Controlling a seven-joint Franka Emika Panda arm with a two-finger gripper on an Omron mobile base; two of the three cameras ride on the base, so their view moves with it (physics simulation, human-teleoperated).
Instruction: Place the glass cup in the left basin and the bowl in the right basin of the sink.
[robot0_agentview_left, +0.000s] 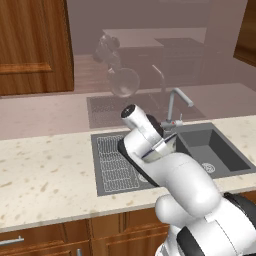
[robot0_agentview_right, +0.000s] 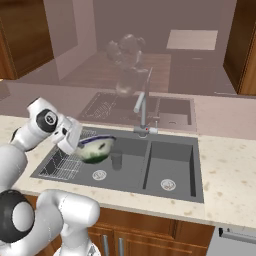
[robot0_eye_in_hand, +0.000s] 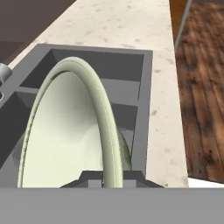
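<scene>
The pale cream-green bowl (robot0_agentview_right: 96, 149) hangs tilted on edge above the left basin (robot0_agentview_right: 60, 162), which has a ribbed rack and a silver drain (robot0_agentview_right: 99, 174). My gripper (robot0_agentview_right: 82, 145) is shut on the bowl's rim. In the hand view the rim (robot0_eye_in_hand: 101, 113) runs up from between my two fingertips (robot0_eye_in_hand: 91, 177). The small glass cup (robot0_agentview_right: 116, 160) stands upright on the left basin's floor, just right of the bowl. The narrower right basin (robot0_agentview_right: 167, 165) holds nothing but its drain (robot0_agentview_right: 168, 184). In the left base view my arm covers the bowl and cup.
The curved metal faucet (robot0_agentview_right: 142, 107) rises behind the divider of the sink (robot0_agentview_left: 212, 147). Speckled beige counter (robot0_agentview_left: 45, 175) surrounds the sink. Wooden cabinets hang at the upper left (robot0_agentview_left: 30, 45), and a wood floor (robot0_eye_in_hand: 205, 87) lies past the counter's end.
</scene>
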